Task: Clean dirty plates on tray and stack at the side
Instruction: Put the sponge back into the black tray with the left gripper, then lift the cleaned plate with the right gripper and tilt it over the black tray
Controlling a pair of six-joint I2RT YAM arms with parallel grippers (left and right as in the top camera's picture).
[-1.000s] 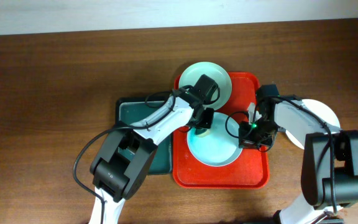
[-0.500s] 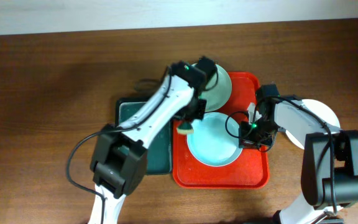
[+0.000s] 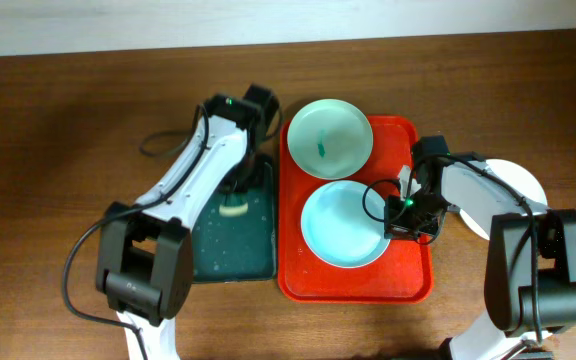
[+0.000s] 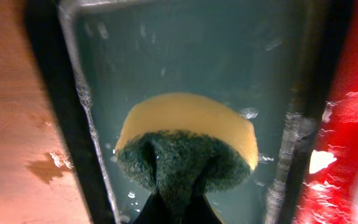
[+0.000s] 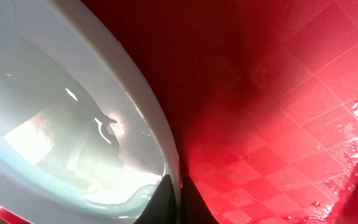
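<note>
The red tray (image 3: 408,282) holds two plates. The far plate (image 3: 330,138) has a small teal smear at its centre. The near plate (image 3: 342,226) is pale blue, wet and shows no smear. My right gripper (image 3: 395,220) is shut on the near plate's right rim; the right wrist view shows its fingers (image 5: 179,200) pinching that rim (image 5: 135,118). A third plate (image 3: 520,186) lies on the table right of the tray, partly hidden by the right arm. My left gripper (image 3: 236,194) is shut on a yellow-and-green sponge (image 4: 188,140) over the dark green tray (image 3: 213,255).
The green tray lies directly left of the red tray, and its wet floor (image 4: 185,56) shows in the left wrist view. Bare brown tabletop (image 3: 58,150) lies to the left and behind. Arm cables loop above both trays.
My left arm has carried the sponge off the near plate, leftwards over the red tray's edge to above the green tray. The far plate is uncovered. The right gripper has not moved.
</note>
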